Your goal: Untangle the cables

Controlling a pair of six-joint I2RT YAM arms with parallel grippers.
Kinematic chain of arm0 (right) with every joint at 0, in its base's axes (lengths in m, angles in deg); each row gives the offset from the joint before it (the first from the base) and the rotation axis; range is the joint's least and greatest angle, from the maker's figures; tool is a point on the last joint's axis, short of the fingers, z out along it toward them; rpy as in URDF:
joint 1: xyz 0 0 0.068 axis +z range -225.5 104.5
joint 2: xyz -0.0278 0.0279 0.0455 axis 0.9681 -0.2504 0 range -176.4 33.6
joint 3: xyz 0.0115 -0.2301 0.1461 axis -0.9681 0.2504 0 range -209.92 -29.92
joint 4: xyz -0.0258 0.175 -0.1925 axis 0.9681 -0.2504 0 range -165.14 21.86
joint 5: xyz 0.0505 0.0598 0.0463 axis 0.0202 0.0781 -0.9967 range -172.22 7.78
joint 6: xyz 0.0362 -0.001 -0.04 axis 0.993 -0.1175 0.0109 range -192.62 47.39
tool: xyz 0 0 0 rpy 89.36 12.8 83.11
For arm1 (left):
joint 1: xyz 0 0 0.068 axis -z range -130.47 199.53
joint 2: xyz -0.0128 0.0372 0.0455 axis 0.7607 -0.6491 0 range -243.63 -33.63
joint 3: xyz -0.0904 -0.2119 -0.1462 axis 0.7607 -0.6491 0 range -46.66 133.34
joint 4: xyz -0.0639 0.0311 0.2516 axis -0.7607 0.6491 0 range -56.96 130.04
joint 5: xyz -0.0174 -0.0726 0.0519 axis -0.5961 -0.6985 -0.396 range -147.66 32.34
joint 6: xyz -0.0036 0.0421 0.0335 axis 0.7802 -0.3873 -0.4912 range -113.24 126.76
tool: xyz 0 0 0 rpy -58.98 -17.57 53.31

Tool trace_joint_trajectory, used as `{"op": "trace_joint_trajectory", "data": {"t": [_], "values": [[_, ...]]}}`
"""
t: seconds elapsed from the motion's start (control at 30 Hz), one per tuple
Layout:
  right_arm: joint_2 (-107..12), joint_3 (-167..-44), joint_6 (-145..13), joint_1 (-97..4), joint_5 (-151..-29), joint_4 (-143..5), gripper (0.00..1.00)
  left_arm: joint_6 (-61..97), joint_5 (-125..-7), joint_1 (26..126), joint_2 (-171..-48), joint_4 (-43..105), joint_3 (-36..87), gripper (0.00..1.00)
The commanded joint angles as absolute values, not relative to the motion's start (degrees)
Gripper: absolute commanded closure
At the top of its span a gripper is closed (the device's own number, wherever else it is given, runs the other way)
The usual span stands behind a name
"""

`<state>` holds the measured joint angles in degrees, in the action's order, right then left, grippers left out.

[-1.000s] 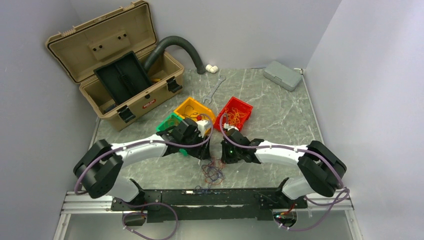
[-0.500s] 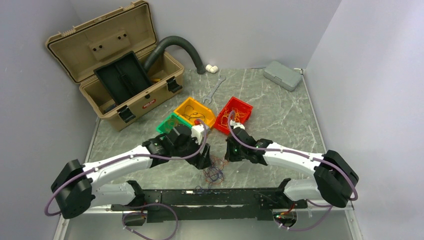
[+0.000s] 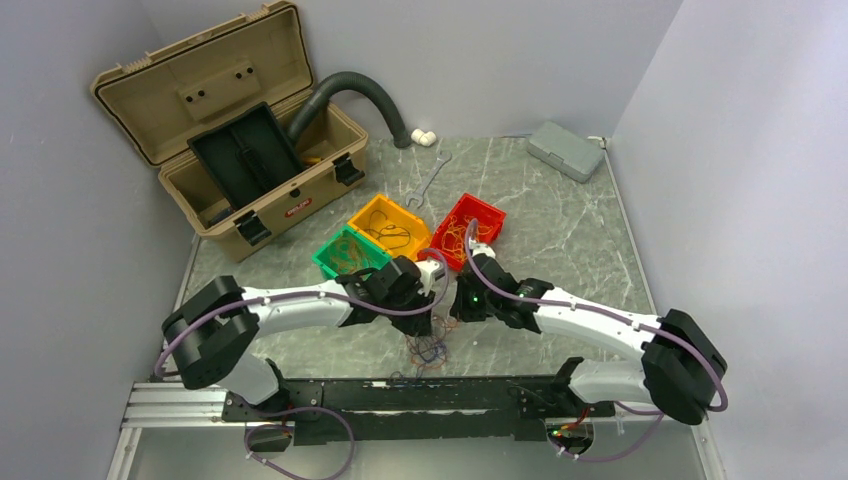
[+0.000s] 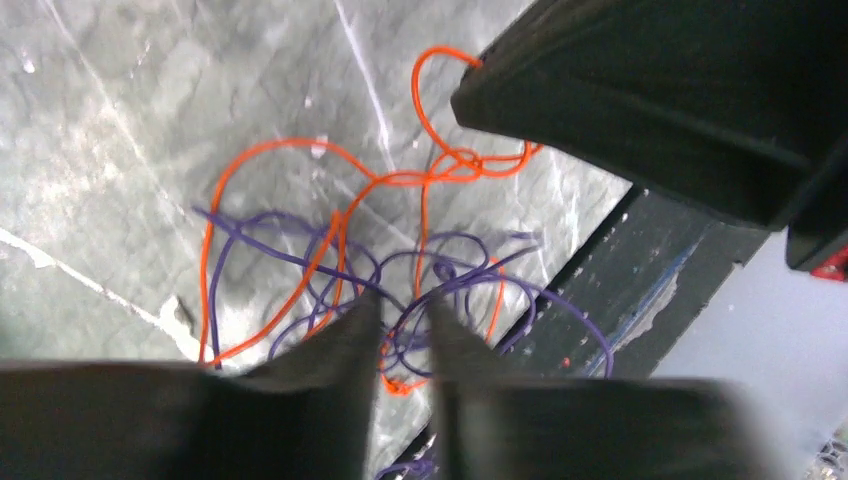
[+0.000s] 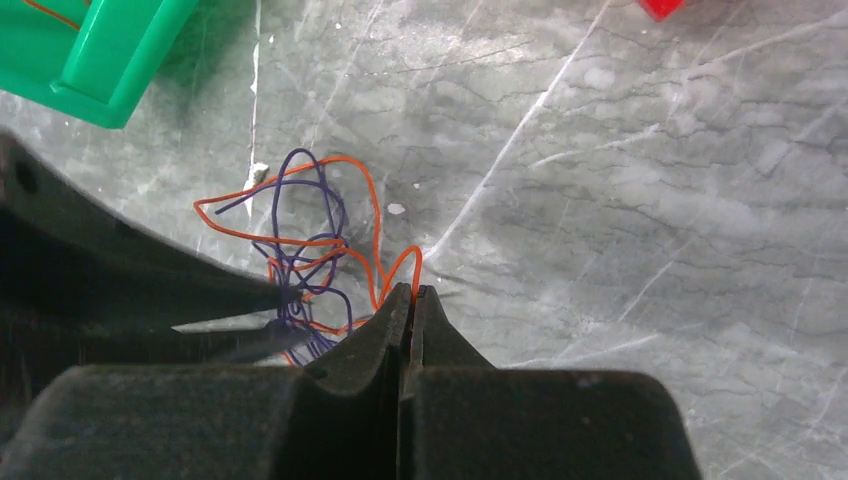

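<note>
The cables are a small tangle of thin orange and purple wires on the marble table near its front edge, also seen as cables and cables. My left gripper hangs over the tangle's left side. In the left wrist view the left gripper is open, a narrow gap between its fingers with purple and orange loops lying in it. My right gripper is just right of the tangle. The right gripper is shut on an orange cable loop at its tips.
Green bin, yellow bin and red bin stand just behind the grippers, each holding wires. An open tan toolbox, a grey hose, a wrench and a grey box lie further back. A black rail borders the front edge.
The left arm has moved its gripper a little toward the front edge; its jaws widened, then narrowed again. The right gripper has shut on the orange cable and shifted slightly.
</note>
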<state>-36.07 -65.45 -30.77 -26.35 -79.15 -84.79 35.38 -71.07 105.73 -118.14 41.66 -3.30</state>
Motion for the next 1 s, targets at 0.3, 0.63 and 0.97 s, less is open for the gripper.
{"op": "trace_joint_trajectory", "data": {"t": [0.3,0.63,0.97], "values": [[-19.0,-64.6,-32.5,-45.6,-67.5,-100.5,1.00,30.3,-73.0,93.6,-93.6,43.4,-10.4,1.00],[-13.9,-66.0,-40.4,-51.4,-73.9,-99.4,1.00,30.1,-77.6,83.5,-88.2,47.1,-12.8,1.00],[-25.0,-65.5,-42.1,-39.4,-91.3,-86.4,0.22,29.1,-81.0,83.5,-93.3,46.4,-11.7,1.00]]}}
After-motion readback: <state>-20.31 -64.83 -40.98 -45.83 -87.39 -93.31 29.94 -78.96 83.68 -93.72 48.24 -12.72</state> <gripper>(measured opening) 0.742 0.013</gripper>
